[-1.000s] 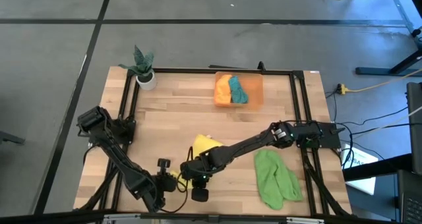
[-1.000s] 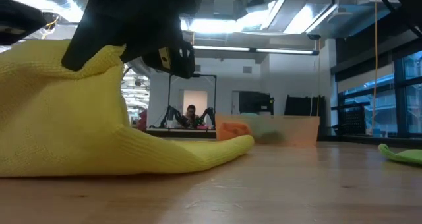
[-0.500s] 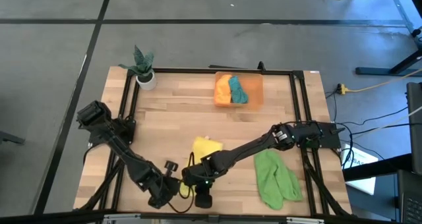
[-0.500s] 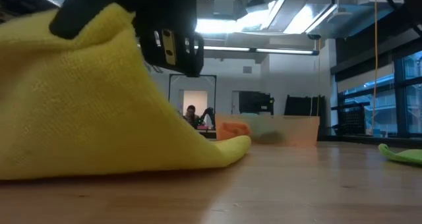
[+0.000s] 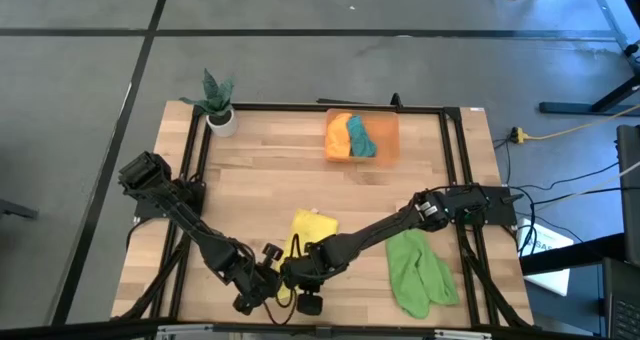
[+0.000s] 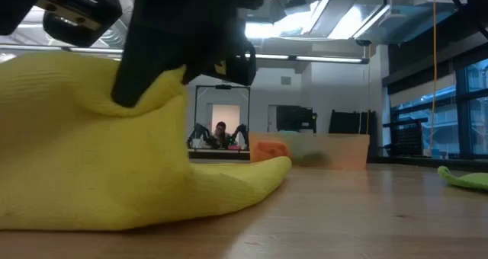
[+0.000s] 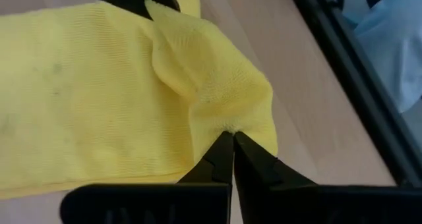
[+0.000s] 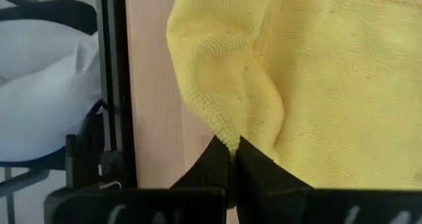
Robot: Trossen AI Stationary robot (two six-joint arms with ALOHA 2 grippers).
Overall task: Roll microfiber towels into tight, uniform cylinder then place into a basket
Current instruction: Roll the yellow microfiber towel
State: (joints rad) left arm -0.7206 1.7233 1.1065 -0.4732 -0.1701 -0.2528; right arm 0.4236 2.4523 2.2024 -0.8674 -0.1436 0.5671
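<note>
Two end effectors are pinching the yellow towel point(image 5: 305, 232) at the table's point(image 5: 260, 180) near edge: left end effector point(image 7: 232, 140) clenched on one corner, right end effector point(image 8: 231, 148) clenched on the neighbouring corner, cloth bunching between them. Orange and teal towels are sitting in the basket point(image 5: 385, 130) at the far side; the green towel point(image 5: 418, 270) is lying flat to the right, untouched. Risk: both grips are taking only thin corner fabric, so a pull could slip one out. With the arms crowding together, uneven tension could skew the roll and leave it loose or lopsided.
</note>
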